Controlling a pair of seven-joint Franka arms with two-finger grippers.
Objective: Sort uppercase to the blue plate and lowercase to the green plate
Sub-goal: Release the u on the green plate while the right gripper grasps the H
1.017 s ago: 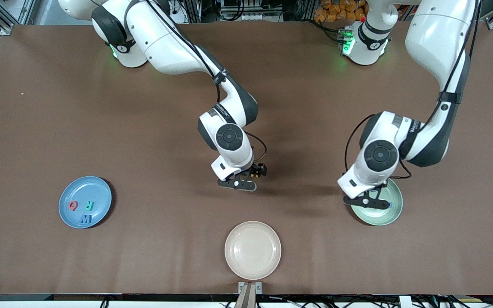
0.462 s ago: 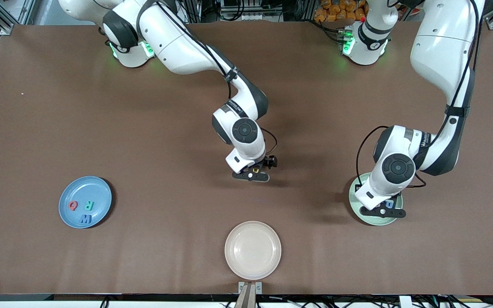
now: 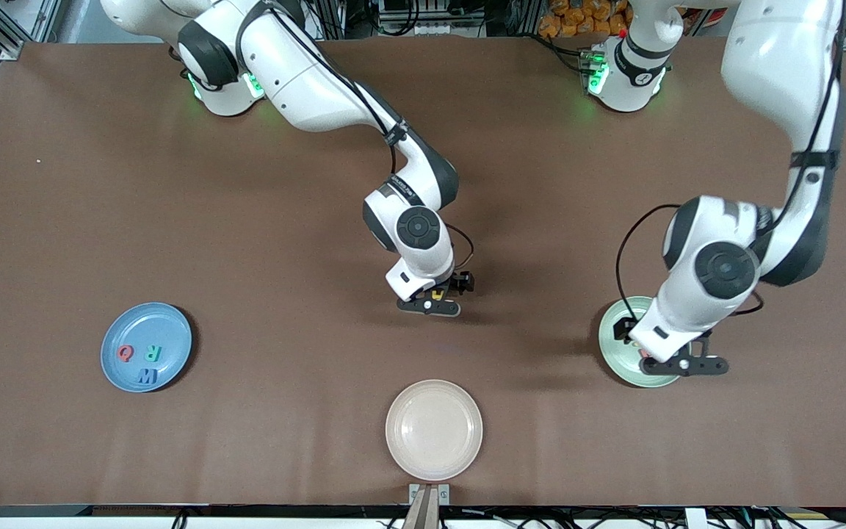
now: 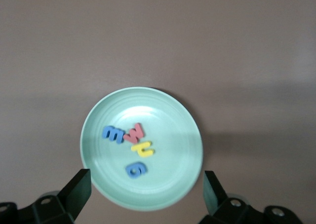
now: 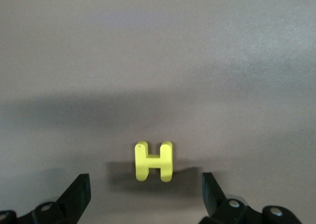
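You're looking straight down past the left gripper, its fingers spread wide at the lower corners of the frame, onto the green plate at centre. In it lie a blue E shape, red w, yellow h and blue g, clustered together.

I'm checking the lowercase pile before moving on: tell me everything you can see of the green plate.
The green plate is round, pale mint and looks like smooth plastic, with a raised rim and a faint sheen. It sits flat on the brown table toward the left arm's end. Four small flat letters lie near its middle: a blue E shape, a red w, a curvy yellow h and a blue g. The left gripper hangs open above it, touching nothing.
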